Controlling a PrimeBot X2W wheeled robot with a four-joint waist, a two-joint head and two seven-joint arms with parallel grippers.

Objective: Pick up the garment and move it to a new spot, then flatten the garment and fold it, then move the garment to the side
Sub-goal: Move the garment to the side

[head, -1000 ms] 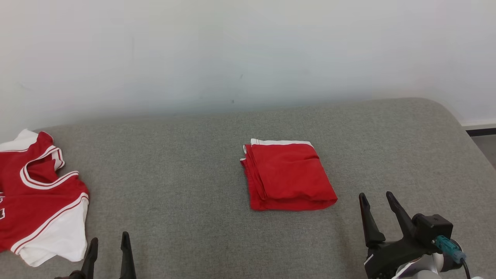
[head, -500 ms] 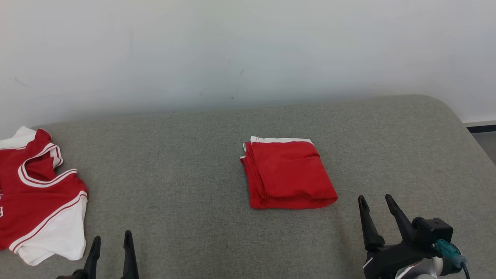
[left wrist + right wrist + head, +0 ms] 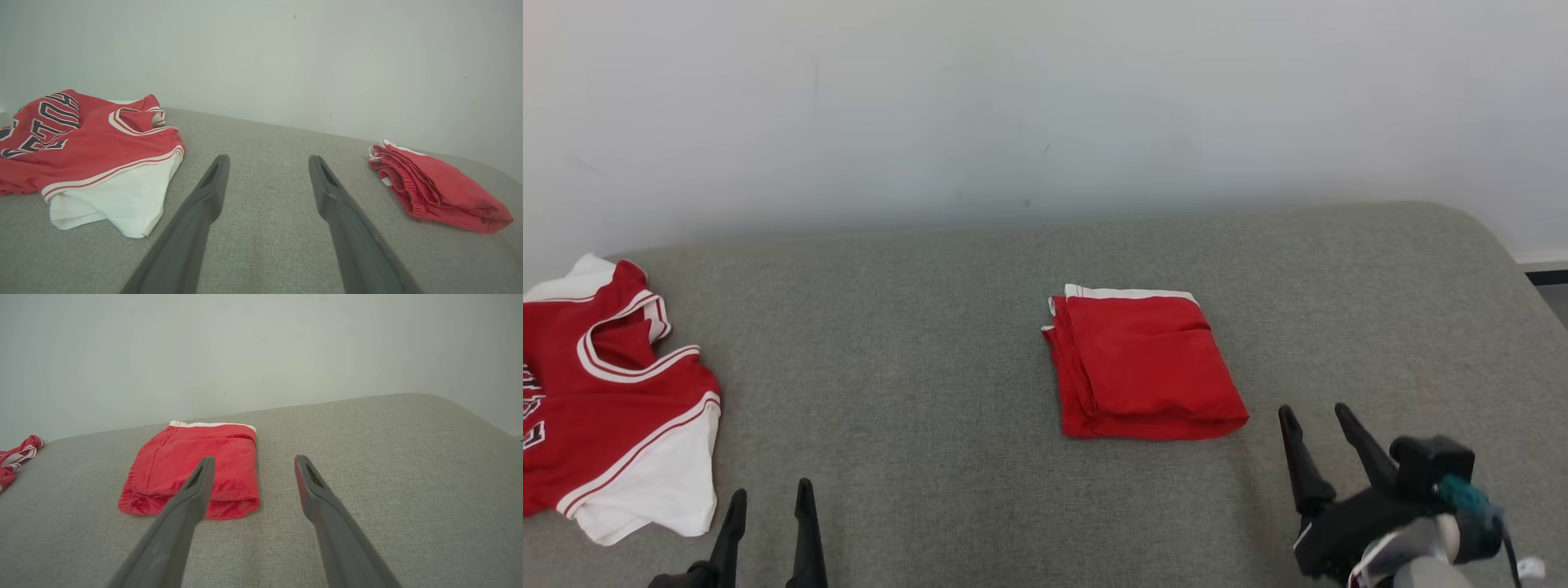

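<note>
Left end effector [image 3: 772, 487] upright, right [image 3: 1312, 407] apparently tilted

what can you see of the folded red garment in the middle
The folded red garment is soft, matte cloth stacked in several layers into a neat, roughly square packet. A white band runs along its far edge; the layered edge on its left looks gathered, like elastic. It lies flat near the middle of the grey cushion, touching nothing else: the left gripper and right gripper stand open, clear of it.
</note>
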